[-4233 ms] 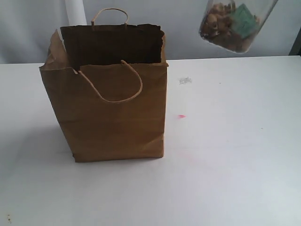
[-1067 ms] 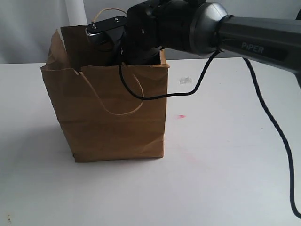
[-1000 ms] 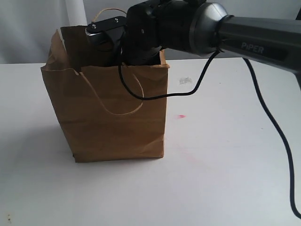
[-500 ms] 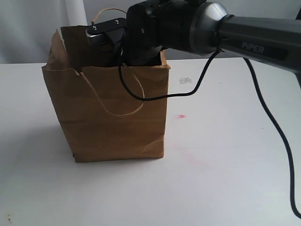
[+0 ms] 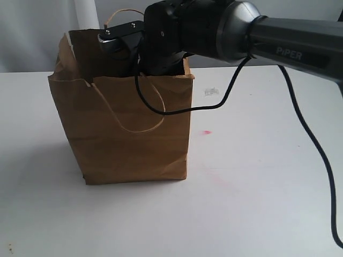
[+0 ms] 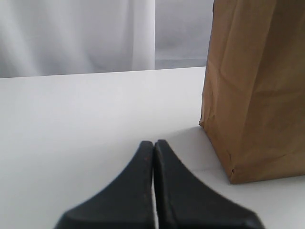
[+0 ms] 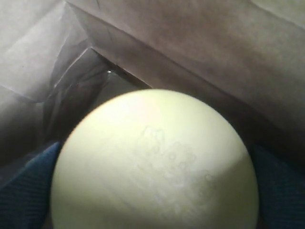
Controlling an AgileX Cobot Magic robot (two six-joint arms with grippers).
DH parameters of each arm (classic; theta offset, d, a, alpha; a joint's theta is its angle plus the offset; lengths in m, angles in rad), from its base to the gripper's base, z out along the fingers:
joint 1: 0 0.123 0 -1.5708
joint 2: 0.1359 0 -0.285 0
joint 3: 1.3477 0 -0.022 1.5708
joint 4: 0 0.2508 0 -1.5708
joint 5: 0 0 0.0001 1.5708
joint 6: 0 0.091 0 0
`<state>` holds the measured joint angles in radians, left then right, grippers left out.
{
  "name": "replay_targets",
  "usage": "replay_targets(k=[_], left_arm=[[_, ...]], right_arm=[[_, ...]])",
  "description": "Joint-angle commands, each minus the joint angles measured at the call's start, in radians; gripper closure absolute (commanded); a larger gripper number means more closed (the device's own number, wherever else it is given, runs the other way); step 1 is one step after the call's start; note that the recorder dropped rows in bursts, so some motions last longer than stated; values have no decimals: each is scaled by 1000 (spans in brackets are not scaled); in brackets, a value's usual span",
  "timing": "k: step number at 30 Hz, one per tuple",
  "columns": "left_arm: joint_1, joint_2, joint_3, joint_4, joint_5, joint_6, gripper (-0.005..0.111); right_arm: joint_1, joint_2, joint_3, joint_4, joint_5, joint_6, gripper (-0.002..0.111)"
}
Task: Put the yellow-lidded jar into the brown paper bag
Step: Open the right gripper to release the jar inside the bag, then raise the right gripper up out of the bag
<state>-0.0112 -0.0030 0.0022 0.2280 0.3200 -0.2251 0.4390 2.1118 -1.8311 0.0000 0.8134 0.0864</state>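
Observation:
The brown paper bag [image 5: 128,134] stands upright on the white table, left of centre in the exterior view. My right arm [image 5: 177,37] reaches down into its open top, so the gripper itself is hidden there. In the right wrist view the jar's yellow lid [image 7: 157,162] fills most of the picture, with the bag's inner walls [image 7: 190,43] all round it. My right gripper [image 7: 155,205] is shut on the jar, a blue finger [image 7: 24,191] pressed against each side of the lid. My left gripper [image 6: 153,143] is shut on nothing, low over the table beside the bag's side [image 6: 252,86].
The white table [image 5: 257,176] stretches right and in front of the bag. A black cable [image 5: 225,96] loops from the right arm across the bag's front. A small pink mark [image 5: 206,132] lies right of the bag. A white post [image 5: 86,13] stands behind it.
About four seconds ago the jar hung in the air at the upper right. The right arm has since carried it down into the bag; over the last second almost nothing moves.

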Motion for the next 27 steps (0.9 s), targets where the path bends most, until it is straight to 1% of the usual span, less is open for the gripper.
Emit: replay_targets(k=[1,3,11,12,14,22,27], left_arm=[[-5,3,-2,-4,-9,-4,106],[-5,3,-2,-4,-9,-4,106],[-5,3,-2,-4,-9,-4,106],[-5,3,-2,-4,-9,-4,106],[-5,3,-2,-4,-9,-4,106],[-5,3,-2,-4,-9,-4,106],[-5,3,-2,-4,-9,-4,106]], right_arm=[[2,-9,-4,9,21,-4,21],[2,-9,-4,9,21,-4,13],[2,-9,-4,9,21,-6,13],[2,-9,-4,9,21,-6,12],[2,-9,-4,7,21,-6,3],[2,-18,-4,0,-7,-11,3],[3,-79,-9,0,-43,-11,3]])
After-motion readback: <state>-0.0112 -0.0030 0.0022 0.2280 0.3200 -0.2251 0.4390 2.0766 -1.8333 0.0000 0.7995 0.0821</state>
